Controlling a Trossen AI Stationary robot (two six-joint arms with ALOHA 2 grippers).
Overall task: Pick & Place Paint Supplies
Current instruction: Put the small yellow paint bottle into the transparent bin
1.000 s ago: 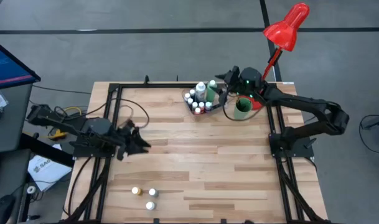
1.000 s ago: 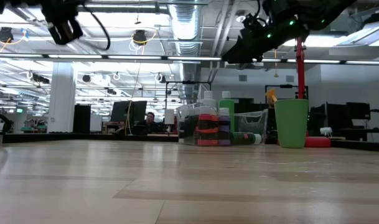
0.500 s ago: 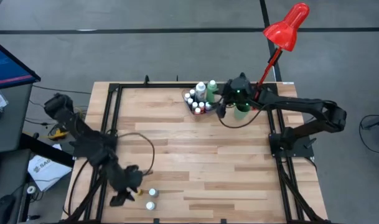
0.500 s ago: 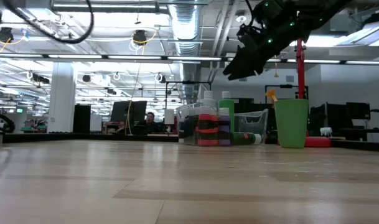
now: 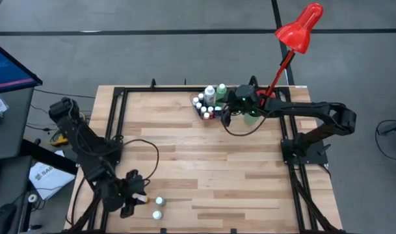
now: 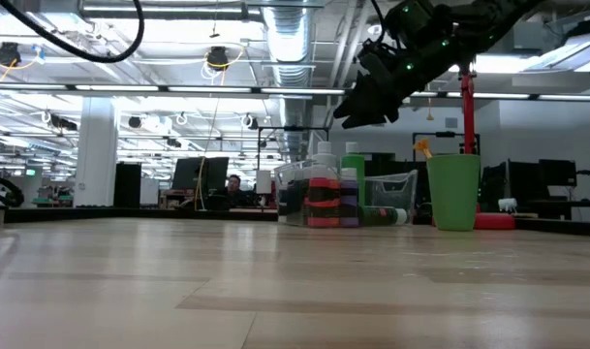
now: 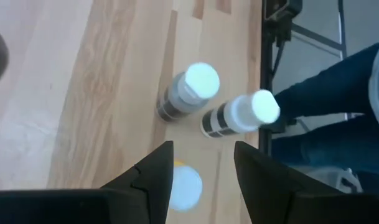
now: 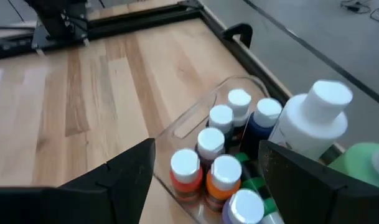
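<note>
Moved since half a second ago: left gripper [image 5: 134,197] now lower at the table's near left edge, fingers part open above the yellow bottle [image 7: 184,185], not yet pinching; two white-capped bottles [image 5: 158,208] just beside. Right gripper [image 5: 227,112] shifted toward the clear tray [image 8: 195,121] with small bottles [image 8: 208,163], fingers spread wide, empty. Wide free wood [image 5: 217,162] between both groups.

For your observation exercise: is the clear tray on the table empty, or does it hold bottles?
It holds bottles: the clear tray contains several white-capped bottles standing upright, packed together.
</note>
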